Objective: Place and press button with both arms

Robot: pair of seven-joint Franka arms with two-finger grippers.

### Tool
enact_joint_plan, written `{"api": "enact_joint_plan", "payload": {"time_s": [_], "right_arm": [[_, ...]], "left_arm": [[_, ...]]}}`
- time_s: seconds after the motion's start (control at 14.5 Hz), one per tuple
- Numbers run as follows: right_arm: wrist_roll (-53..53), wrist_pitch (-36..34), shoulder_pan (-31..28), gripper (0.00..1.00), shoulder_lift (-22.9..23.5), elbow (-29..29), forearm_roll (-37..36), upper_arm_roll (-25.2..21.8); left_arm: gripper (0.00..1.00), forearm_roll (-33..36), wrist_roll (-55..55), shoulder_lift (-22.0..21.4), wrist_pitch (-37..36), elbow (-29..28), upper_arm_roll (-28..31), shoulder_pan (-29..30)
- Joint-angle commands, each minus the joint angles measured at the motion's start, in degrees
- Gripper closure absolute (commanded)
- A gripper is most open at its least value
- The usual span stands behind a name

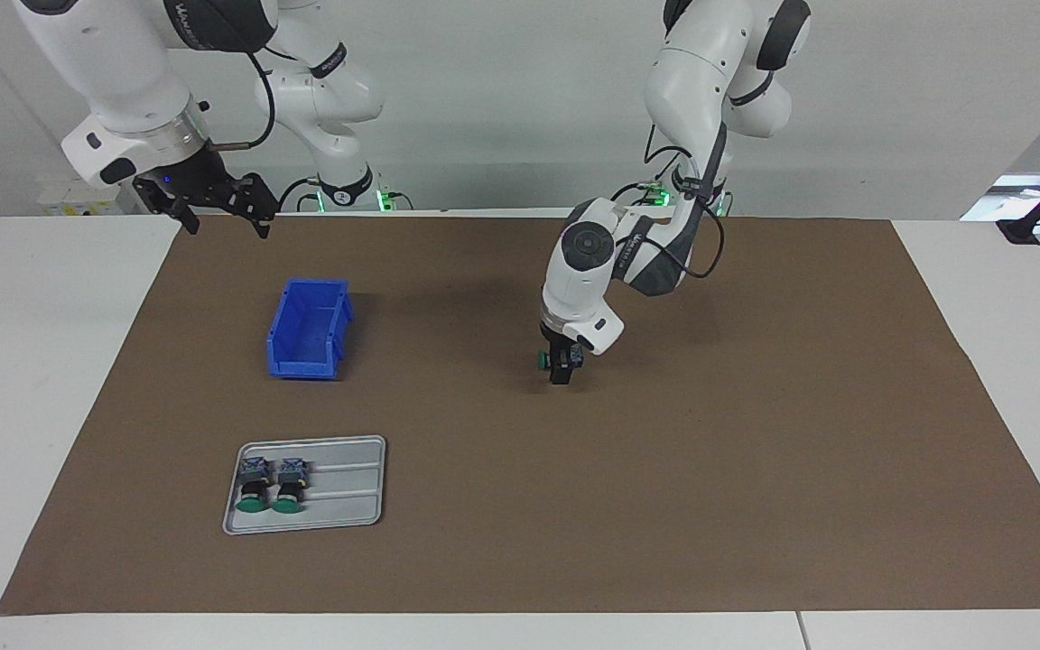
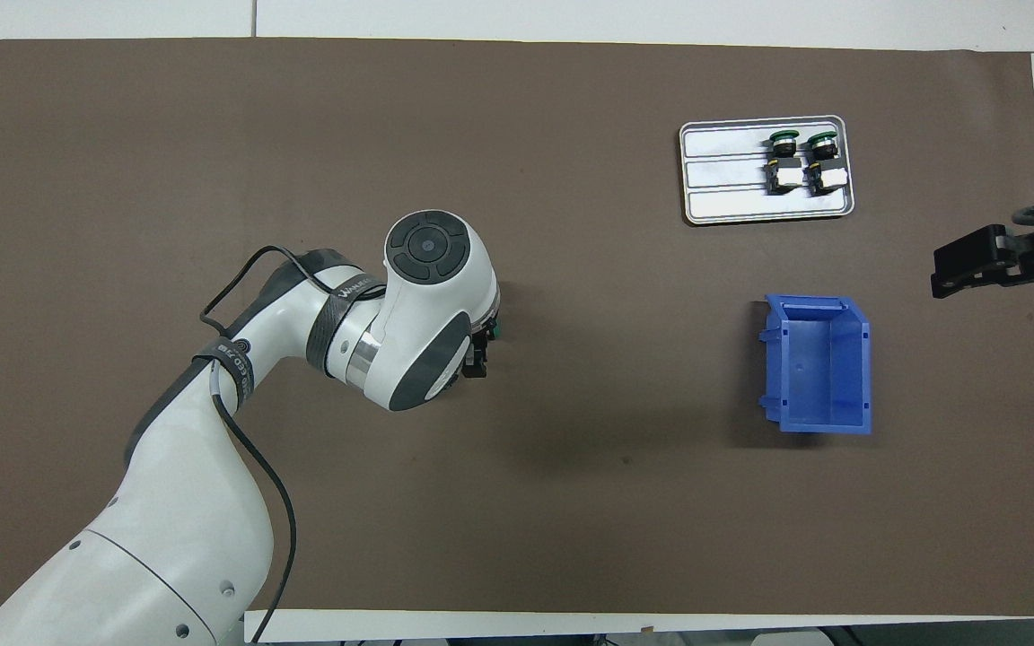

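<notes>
Closing on button (image 1: 541, 359): left hand (image 1: 561, 368) | facing view only, likely | right hand (image 1: 218, 209) apart

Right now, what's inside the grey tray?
Two buttons lie side by side in the grey tray, green caps pointing away from the robots, at the end toward the right arm. The rest shows bare ridges. Underneath the buttons is hidden.

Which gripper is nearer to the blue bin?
Right. The right gripper hangs in the air by the table's edge at the right arm's end, close to the blue bin. The left gripper is over mid-table, closing on a button.
</notes>
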Motion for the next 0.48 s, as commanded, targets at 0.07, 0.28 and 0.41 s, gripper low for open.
{"api": "enact_joint_plan", "payload": {"time_s": [0.07,0.28,0.41], "right_arm": [[-1.2,0.2,-0.1,0.00,-0.7,-0.9,0.2,-0.1],[-1.2,0.2,-0.1,0.00,-0.7,-0.9,0.2,-0.1],[-1.2,0.2,-0.1,0.00,-0.7,-0.9,0.2,-0.1]], "left_arm": [[0.41,0.5,-0.9,-0.4,1.7,-1.2,0.7,-0.5],[0.63,0.5,-0.9,-0.3,1.7,-0.9,0.7,-0.8],[0.70,0.5,-0.8,-0.3,1.6,-0.9,0.7,-0.8]]}}
